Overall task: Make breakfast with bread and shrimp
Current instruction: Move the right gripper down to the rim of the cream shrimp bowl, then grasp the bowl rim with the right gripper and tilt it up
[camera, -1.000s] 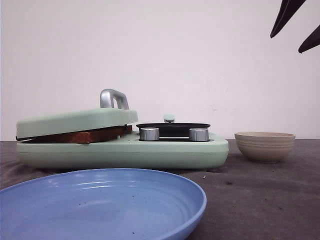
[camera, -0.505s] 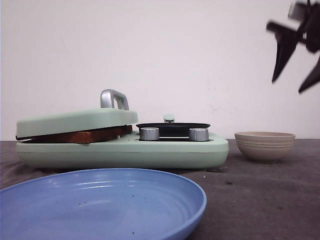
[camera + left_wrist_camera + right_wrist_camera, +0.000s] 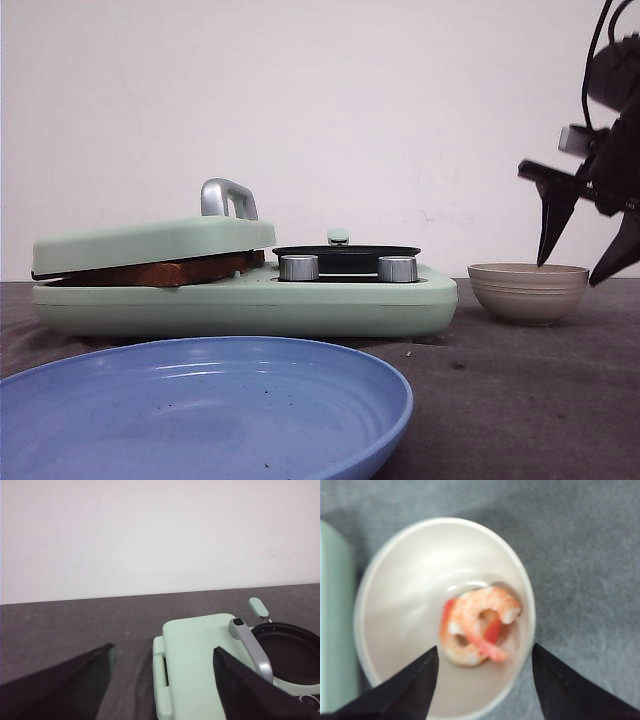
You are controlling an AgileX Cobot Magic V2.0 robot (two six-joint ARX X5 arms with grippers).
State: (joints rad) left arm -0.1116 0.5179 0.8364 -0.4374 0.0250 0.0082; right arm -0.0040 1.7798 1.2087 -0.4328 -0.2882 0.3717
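The shrimp (image 3: 477, 625) lies curled at the bottom of the beige bowl (image 3: 528, 291), which stands on the grey table (image 3: 520, 400) just to the right of the green breakfast maker (image 3: 245, 300). The bread (image 3: 170, 271) is under the tilted lid (image 3: 155, 243) of that machine, only its brown crust edge is visible. The black pan (image 3: 346, 253) beside the lid looks empty, and I think the shrimp is meant for it.

The step in hand seems to be grasping the bowl by its rim. To do it well, the fingers should descend straight, one on each side of the bowl's right wall, and close on the rim.

The right gripper (image 3: 585, 240) hangs above the bowl, its jaws spread wide, holding nothing. The left gripper (image 3: 165, 690) is also wide open and empty, above the machine's left end.
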